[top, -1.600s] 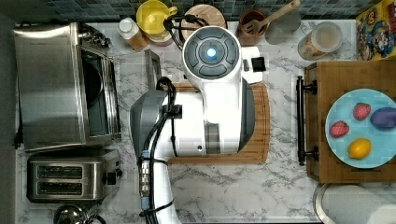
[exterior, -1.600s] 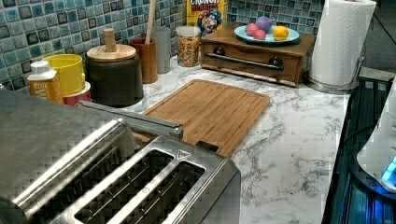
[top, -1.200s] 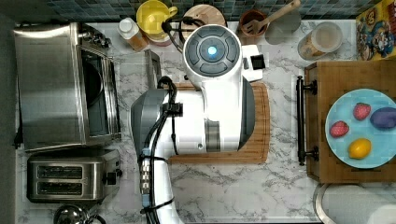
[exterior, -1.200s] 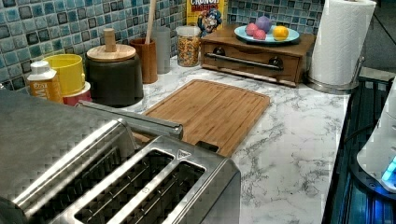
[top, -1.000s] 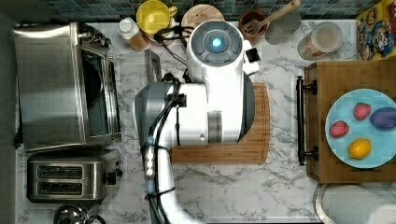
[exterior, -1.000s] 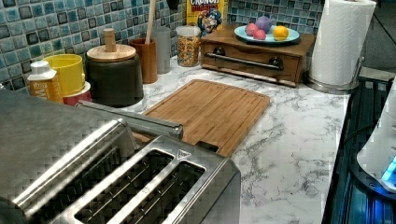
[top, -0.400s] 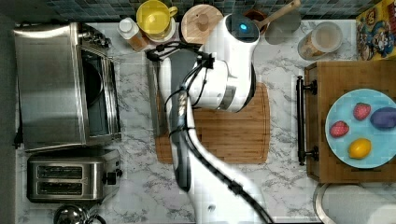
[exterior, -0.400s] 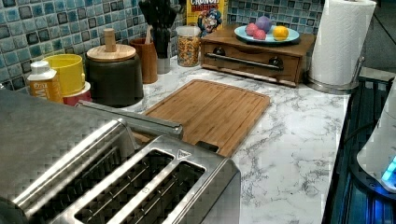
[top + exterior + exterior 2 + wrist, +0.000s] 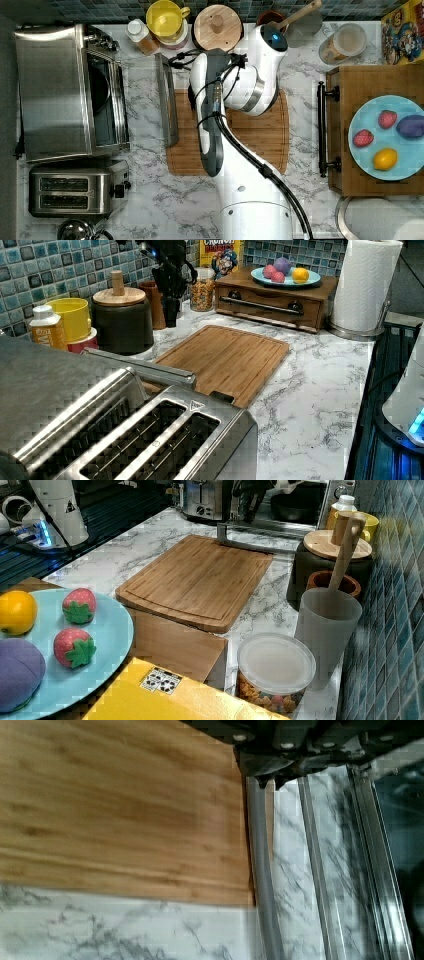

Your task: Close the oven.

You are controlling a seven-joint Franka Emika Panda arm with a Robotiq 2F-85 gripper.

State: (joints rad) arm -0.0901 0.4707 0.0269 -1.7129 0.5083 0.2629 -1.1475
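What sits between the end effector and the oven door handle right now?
Nothing visible. The end effector hangs above the counter near the open oven door's bar handle, with bare marble and the cutting board edge below.

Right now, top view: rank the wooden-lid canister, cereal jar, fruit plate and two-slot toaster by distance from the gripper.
The gripper hangs beside the middle of the open oven door.
1. wooden-lid canister, at the back, just beyond it.
2. cereal jar, back, toward the top view's right.
3. two-slot toaster, front left.
4. fruit plate, far right.
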